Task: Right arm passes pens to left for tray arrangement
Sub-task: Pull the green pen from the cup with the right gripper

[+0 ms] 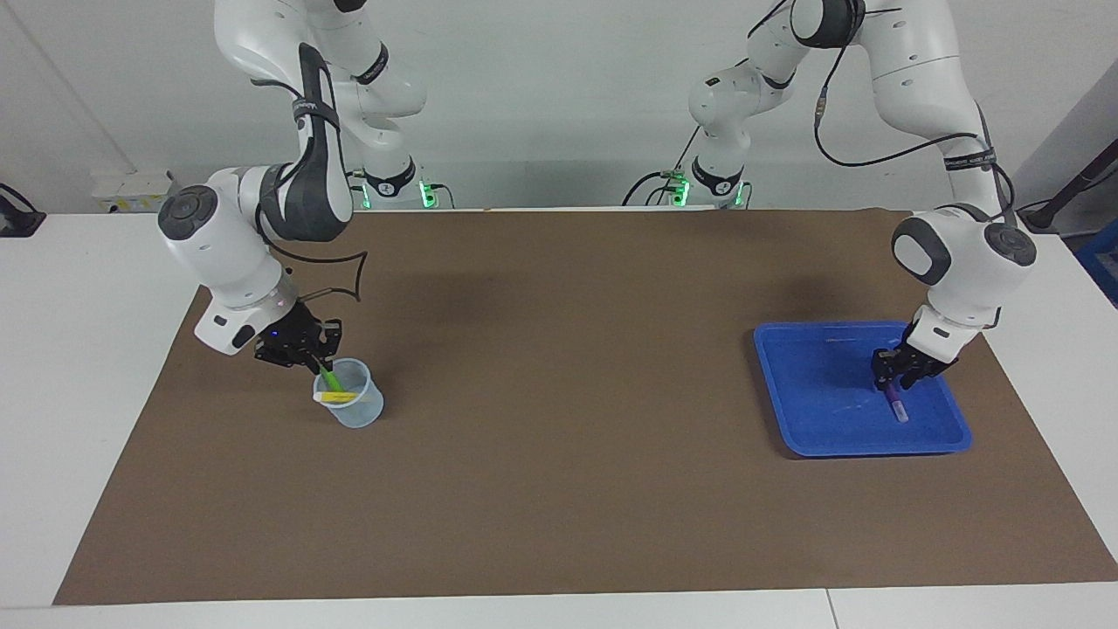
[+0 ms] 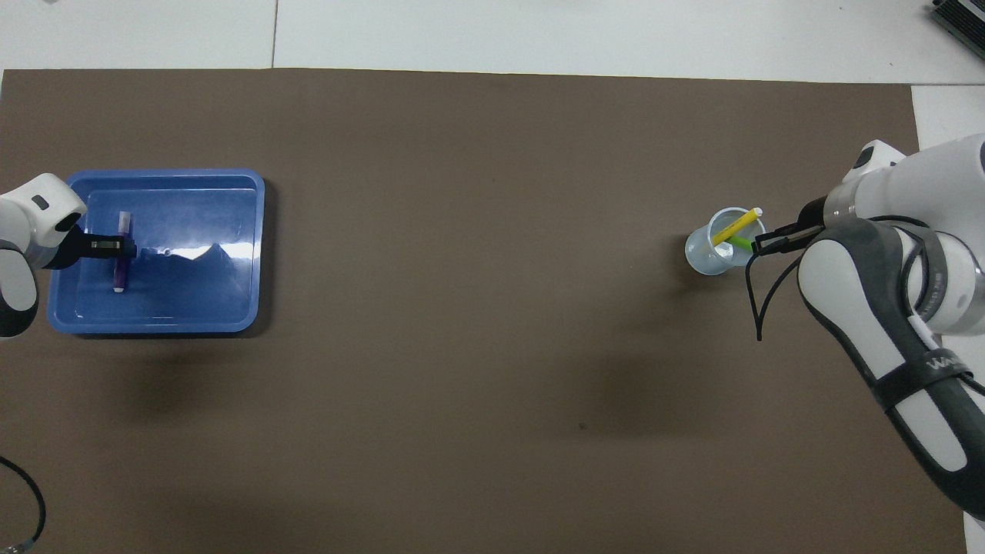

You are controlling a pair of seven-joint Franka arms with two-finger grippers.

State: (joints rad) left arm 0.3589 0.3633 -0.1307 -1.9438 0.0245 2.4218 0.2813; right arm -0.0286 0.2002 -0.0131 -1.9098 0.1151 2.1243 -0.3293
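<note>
The right arm's gripper [image 1: 320, 361] [image 2: 759, 245] is at the rim of a small translucent cup [image 1: 360, 412] [image 2: 702, 259], shut on the upper end of the green pen [image 1: 330, 380] [image 2: 740, 242], which stands slanted in the cup. The yellow pen [image 1: 339, 397] [image 2: 735, 228] leans across the cup's mouth. At the left arm's end of the table, the purple pen [image 1: 897, 408] [image 2: 120, 271] lies flat in the blue tray [image 1: 821, 432] [image 2: 192, 296]. The left gripper [image 1: 894, 377] [image 2: 114, 246] is low in the tray, right over the pen's middle.
A brown mat [image 1: 559, 393] [image 2: 477, 308] covers most of the white table; cup and tray both rest on it. A black cable loops from the right wrist [image 1: 336, 275] beside the cup.
</note>
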